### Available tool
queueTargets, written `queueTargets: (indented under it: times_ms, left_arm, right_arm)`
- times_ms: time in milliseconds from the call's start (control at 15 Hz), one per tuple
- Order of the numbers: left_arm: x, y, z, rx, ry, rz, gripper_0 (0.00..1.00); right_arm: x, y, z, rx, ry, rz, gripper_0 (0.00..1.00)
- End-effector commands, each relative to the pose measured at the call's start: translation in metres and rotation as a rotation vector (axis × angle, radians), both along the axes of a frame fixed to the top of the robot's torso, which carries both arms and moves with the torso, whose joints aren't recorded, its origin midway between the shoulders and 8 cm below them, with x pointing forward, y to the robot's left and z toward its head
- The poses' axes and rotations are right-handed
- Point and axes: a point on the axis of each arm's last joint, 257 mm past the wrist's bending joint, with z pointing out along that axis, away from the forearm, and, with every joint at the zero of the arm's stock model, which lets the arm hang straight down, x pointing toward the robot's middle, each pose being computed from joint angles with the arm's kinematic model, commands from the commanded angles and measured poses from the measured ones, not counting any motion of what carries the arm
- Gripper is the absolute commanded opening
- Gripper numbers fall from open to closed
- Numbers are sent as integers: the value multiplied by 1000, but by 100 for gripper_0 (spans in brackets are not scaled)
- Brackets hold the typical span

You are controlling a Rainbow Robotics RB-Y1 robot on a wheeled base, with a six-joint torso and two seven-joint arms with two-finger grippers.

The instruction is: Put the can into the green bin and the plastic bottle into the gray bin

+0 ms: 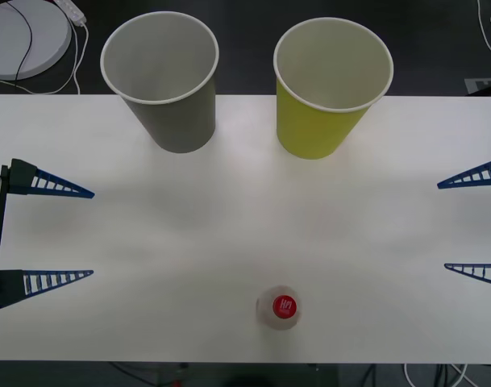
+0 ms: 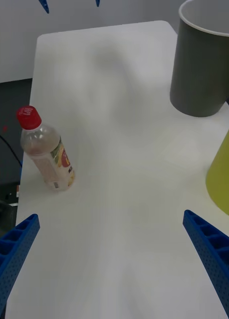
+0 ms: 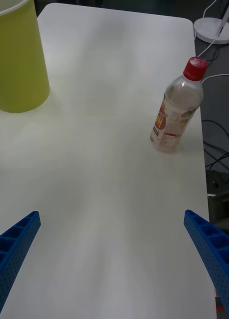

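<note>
**Careful: the bottle tips easily**

The plastic bottle [image 1: 279, 307] stands at the table's near edge. Both your left gripper [image 1: 64, 234] and right gripper [image 1: 471, 226] wait wide apart, empty. Bump it and it may roll off. The gray bin [image 1: 168, 81] looks light, maybe tippy.
</note>
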Motion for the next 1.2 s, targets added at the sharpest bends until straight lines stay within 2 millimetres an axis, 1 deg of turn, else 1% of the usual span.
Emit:
queueTargets:
  times_ms: [67, 333, 533, 800, 933, 1000, 1200]
  left_arm:
    - [0, 0, 0, 0, 0, 0, 100]
    - [0, 0, 0, 0, 0, 0, 100]
    - [0, 0, 0, 0, 0, 0, 100]
    - [0, 0, 0, 0, 0, 0, 100]
    - [0, 0, 0, 0, 0, 0, 100]
    - [0, 0, 0, 0, 0, 0, 100]
    - [0, 0, 0, 0, 0, 0, 100]
  right_arm:
    - [-3, -9, -11, 22, -21, 29, 100]
    - [-7, -18, -34, 59, -41, 64, 100]
    - [-11, -20, -51, 82, -49, 83, 100]
    - [-17, -20, -78, 114, -36, 98, 100]
    - [-17, -18, -90, 132, -33, 107, 100]
    - [-14, -15, -99, 145, -36, 109, 100]
    - [-8, -5, -116, 180, -21, 106, 100]
